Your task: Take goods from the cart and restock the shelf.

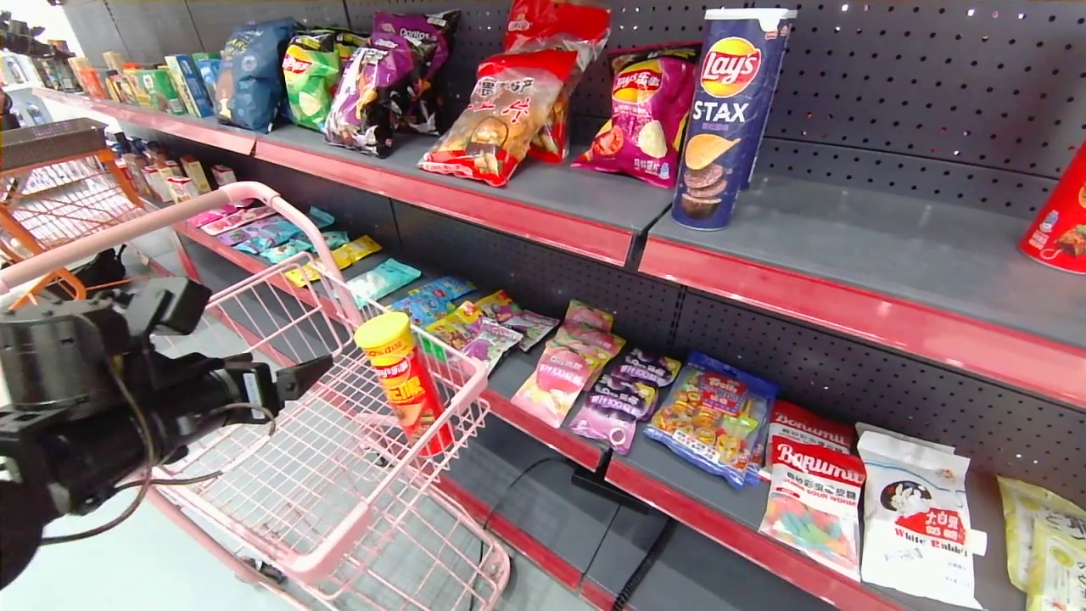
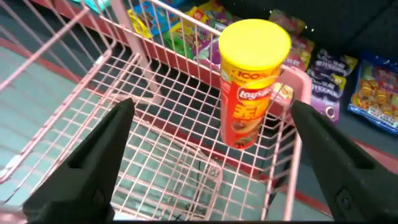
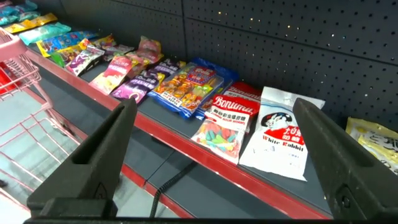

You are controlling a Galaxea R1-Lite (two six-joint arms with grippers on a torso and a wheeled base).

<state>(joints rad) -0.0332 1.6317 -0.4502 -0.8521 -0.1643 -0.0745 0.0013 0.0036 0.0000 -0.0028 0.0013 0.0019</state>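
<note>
Well, in the head view the red chip can point(image 1: 405, 386) with the yellow lid stands up straight in the far corner of the pink cart point(image 1: 110, 236), tight against the wires on the side next to the shelf point(image 1: 848, 246). The left gripper point(image 1: 304, 375) hangs over the middle of the cart, near the can but not touching it. In the left wrist view its two black fingers point(image 2: 93, 162) are spread wide, with the can a little way ahead of them. The can is tall and thin, so I think one bump from a finger could knock it over inside the cart. It sits so close to the corner that a finger might catch on the cart wires and not get round the can. It is also round and smooth, so a grab high up by the lid might let it slip. In the right wrist view the right gripper point(image 3: 214, 106) is spread wide too and holds nothing. It hangs just past the cart, facing the candy bags point(image 3: 186, 81), and could brush them if it moved forward.
</note>
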